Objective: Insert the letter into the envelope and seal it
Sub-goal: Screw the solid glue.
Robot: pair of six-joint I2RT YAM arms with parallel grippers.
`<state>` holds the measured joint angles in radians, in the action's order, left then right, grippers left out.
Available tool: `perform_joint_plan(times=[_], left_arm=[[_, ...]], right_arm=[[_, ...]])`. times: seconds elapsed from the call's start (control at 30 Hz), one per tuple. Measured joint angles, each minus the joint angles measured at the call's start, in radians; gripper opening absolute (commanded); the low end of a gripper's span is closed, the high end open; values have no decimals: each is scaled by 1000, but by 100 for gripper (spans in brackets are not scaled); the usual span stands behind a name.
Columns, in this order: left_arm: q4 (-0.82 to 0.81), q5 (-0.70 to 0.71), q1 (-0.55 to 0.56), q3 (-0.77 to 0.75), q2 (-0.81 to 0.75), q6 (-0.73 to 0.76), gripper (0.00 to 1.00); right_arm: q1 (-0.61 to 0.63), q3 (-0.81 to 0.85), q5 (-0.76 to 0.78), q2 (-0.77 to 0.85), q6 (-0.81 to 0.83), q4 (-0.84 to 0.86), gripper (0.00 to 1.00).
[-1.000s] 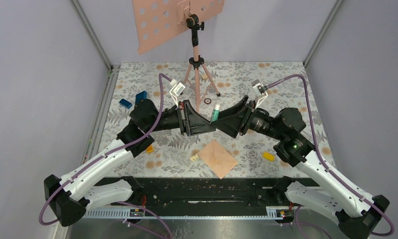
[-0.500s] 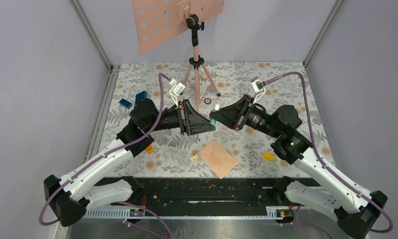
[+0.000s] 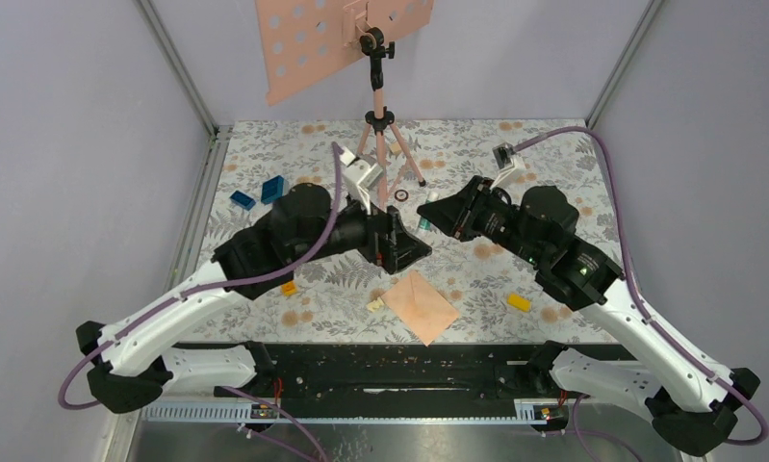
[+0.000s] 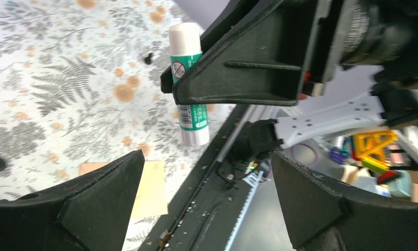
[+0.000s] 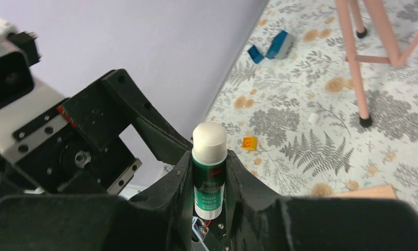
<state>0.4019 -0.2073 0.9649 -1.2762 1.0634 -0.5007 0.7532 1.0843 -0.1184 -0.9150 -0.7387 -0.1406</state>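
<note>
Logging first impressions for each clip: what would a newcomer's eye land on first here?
The eye goes to the two arms nose to nose over mid-table: the right gripper is shut on a green-and-white glue stick, with the left gripper open opposite it. Nearer the front edge the peach envelope lies flat on the floral table, and a pink perforated plate on a tripod stands at the back.

A pink tripod (image 3: 380, 135) stands at the far middle of the fern-patterned table (image 3: 515, 144) and carries a perforated pink plate (image 3: 303, 43); a small black ring (image 3: 400, 195) lies near its feet. Two blue blocks (image 3: 272, 185) (image 3: 242, 200) lie toward the far left. An orange block (image 3: 289, 287), a cream scrap (image 3: 375, 304) and a yellow block (image 3: 519, 302) lie nearer, and a green glue stick (image 5: 210, 170) has a white cap.
</note>
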Motion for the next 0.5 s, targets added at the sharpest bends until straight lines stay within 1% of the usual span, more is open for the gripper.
perform_joint_plan(times=[0.13, 0.17, 0.3, 0.43, 0.5], left_arm=[[70, 185, 89, -36, 65, 49, 84], [82, 219, 105, -36, 74, 56, 80], [126, 380, 174, -60, 118, 87, 68], [128, 463, 203, -85, 135, 93, 64], [126, 494, 207, -93, 135, 94, 60]], right_arm=[[38, 73, 98, -43, -6, -116, 0], [47, 90, 118, -56, -7, -139, 0], [67, 129, 161, -93, -11, -189, 0], [70, 130, 172, -102, -11, -211, 0], [70, 130, 178, -103, -11, -217, 0]])
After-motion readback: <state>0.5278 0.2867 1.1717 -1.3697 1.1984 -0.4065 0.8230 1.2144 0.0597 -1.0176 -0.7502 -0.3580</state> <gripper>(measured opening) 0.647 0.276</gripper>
